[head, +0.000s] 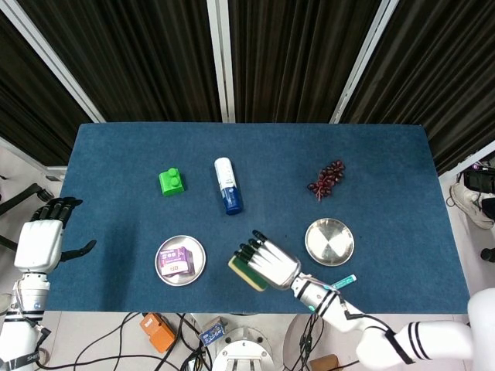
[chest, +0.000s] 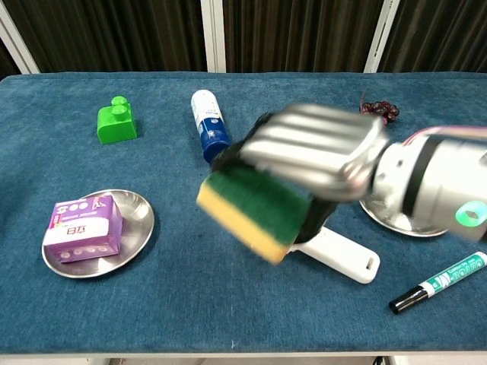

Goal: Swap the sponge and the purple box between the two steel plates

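Note:
My right hand grips the yellow-and-green sponge and holds it in the air above the table's front middle. The purple box lies in the left steel plate. Nothing lies in the right steel plate, which the right forearm partly hides in the chest view. My left hand hangs off the table's left edge with its fingers apart and nothing in it.
A white handheld fan lies under the lifted sponge. A green marker lies at the front right. Further back are a green block, a blue-and-white bottle and a bunch of dark grapes.

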Robot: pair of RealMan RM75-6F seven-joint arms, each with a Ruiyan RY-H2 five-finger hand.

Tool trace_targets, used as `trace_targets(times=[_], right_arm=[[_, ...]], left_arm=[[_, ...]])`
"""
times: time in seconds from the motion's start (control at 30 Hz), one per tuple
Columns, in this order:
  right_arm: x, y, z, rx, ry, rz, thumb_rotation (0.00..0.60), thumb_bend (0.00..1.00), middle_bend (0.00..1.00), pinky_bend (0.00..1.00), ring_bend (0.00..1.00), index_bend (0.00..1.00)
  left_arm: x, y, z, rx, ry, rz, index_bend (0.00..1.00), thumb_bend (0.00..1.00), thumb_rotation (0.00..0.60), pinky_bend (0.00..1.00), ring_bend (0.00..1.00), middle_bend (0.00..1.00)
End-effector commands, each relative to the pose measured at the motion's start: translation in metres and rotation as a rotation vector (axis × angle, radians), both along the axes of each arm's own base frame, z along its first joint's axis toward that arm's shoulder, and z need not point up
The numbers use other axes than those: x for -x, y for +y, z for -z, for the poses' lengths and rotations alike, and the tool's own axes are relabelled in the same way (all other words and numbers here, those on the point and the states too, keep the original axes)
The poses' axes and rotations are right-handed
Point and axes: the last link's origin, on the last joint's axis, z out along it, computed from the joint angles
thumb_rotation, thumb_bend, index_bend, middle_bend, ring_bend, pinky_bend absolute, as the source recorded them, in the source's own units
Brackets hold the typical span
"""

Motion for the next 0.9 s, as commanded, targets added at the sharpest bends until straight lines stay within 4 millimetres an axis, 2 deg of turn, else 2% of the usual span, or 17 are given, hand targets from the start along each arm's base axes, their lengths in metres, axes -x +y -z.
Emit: trace_targets(times=[0.03,0.1,0.2,0.3,0.4,0.47,0.57,0.63,0.7,0.73,0.8,0.9], right_arm=[[0.035,-0.020,-0.049,0.122,-0.003,0.084,0.600,0.40,0.48,0.25,0.36,0.67],[0.063,-0.029,-0.066,0.170,0.049,0.137,0.600,0.40,0.48,0.25,0.36,0.67],[0.100,-0.038,-0.080,0.202,0.124,0.216,0.600,0.40,0.48,0.25,0.36,0.66],[0.125,-0.044,-0.082,0.203,0.163,0.272,0.600,0.40,0.48,0.25,0.36,0.64],[0.142,-0.047,-0.074,0.186,0.195,0.298,0.600,0.40,0.48,0.25,0.36,0.61],[0.148,-0.048,-0.067,0.166,0.204,0.315,0.600,0.40,0.46,0.24,0.34,0.53],[0.154,-0.050,-0.055,0.130,0.226,0.335,0.600,0.40,0.37,0.22,0.27,0.34],[0.156,-0.050,-0.049,0.114,0.234,0.339,0.600,0.40,0.28,0.20,0.21,0.15],[0.155,-0.050,-0.045,0.101,0.229,0.342,0.600,0.40,0.22,0.18,0.17,0.04],[0.156,-0.050,-0.044,0.093,0.229,0.345,0.600,0.40,0.18,0.17,0.14,0.00],[0.156,-0.049,-0.044,0.075,0.231,0.357,0.600,0.39,0.12,0.14,0.10,0.00],[0.155,-0.046,-0.049,0.065,0.220,0.367,0.600,0.28,0.05,0.10,0.04,0.00]], left_arm=[[-0.001,-0.001,0.000,0.004,0.007,0.016,0.20,0.10,0.530,0.24,0.14,0.17],[-0.003,-0.001,0.002,0.011,0.012,0.031,0.20,0.10,0.532,0.24,0.14,0.17],[-0.006,-0.001,0.007,0.032,0.012,0.050,0.20,0.10,0.531,0.23,0.14,0.17],[-0.008,0.000,0.014,0.055,0.012,0.061,0.20,0.09,0.529,0.23,0.14,0.17],[-0.009,-0.001,0.019,0.074,0.011,0.063,0.20,0.09,0.532,0.23,0.13,0.17],[-0.009,-0.001,0.022,0.084,0.013,0.064,0.20,0.09,0.531,0.24,0.13,0.17],[-0.008,-0.002,0.026,0.095,0.016,0.065,0.20,0.09,0.532,0.23,0.13,0.17],[-0.008,-0.003,0.027,0.099,0.017,0.063,0.20,0.09,0.533,0.23,0.13,0.17],[-0.008,-0.003,0.028,0.100,0.018,0.062,0.20,0.09,0.530,0.23,0.13,0.17],[-0.007,-0.003,0.028,0.100,0.018,0.062,0.20,0.09,0.532,0.23,0.13,0.17],[-0.007,-0.004,0.028,0.100,0.015,0.062,0.20,0.08,0.532,0.24,0.13,0.17],[-0.007,-0.007,0.027,0.102,0.012,0.065,0.20,0.08,0.531,0.23,0.13,0.17]])
